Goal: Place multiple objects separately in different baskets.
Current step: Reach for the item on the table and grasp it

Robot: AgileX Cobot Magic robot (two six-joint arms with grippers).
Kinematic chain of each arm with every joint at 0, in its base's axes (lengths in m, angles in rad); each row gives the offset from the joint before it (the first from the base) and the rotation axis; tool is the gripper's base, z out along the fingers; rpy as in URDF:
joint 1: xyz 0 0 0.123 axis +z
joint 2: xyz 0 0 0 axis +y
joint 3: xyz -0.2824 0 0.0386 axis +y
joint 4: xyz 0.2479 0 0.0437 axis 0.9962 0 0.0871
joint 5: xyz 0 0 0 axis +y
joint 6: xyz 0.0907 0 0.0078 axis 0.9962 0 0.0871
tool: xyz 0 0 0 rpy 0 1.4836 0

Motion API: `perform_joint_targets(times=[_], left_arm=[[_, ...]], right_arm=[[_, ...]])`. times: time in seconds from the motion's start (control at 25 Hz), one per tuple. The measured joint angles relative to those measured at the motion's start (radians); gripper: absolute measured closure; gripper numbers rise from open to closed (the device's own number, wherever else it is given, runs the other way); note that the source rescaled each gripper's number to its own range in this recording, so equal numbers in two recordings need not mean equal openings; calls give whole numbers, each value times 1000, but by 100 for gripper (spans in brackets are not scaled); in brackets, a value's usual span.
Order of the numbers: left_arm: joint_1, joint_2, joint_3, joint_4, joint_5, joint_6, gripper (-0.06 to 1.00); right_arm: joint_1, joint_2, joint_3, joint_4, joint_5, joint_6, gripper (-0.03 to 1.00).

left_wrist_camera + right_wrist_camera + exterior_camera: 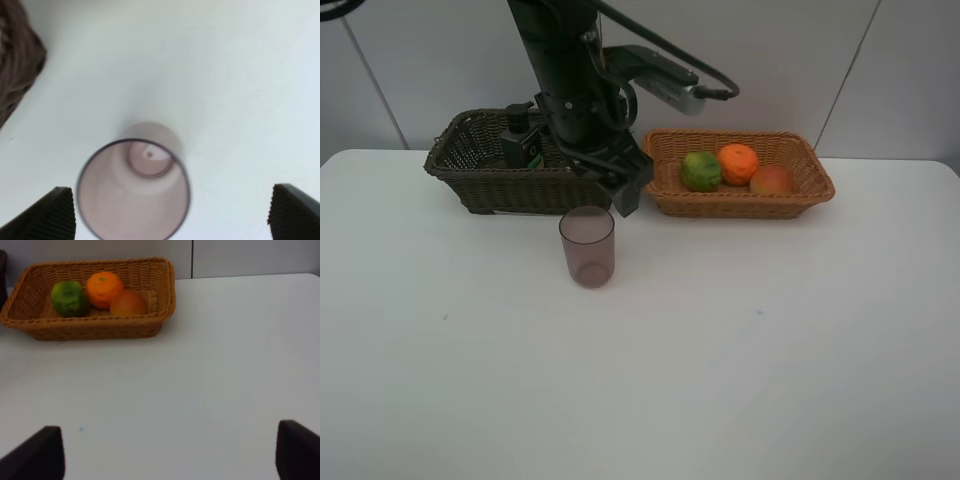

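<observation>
Cup (587, 246), translucent pink, dark-rimmed, upright, empty; both arms' fingers (52, 212) spread wide, holding nothing.

The left arm (570, 80) descends from the upper edge of the exterior high view, its dark links angled downward toward the translucent pink cup (587, 246). The left gripper (620, 190) hangs just above and behind the cup's rim, not touching it. In the left wrist view, both fingertips (52, 212) stand wide apart, one on either side of the cup's mouth, with clear space only between the right pad and the cup wall. The right gripper (170, 452) shows two dark fingertips, also spread wide, holding nothing.
</observation>
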Motion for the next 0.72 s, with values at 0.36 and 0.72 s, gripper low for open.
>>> perform_joint_targets(times=[0.36, 0.72], left_arm=[[-48, 24, 9, 0, 1, 9, -5], [-48, 34, 145, 29, -96, 9, -5]], right_arm=[[0, 0, 0, 0, 0, 0, 11], [0, 0, 0, 0, 0, 0, 11]])
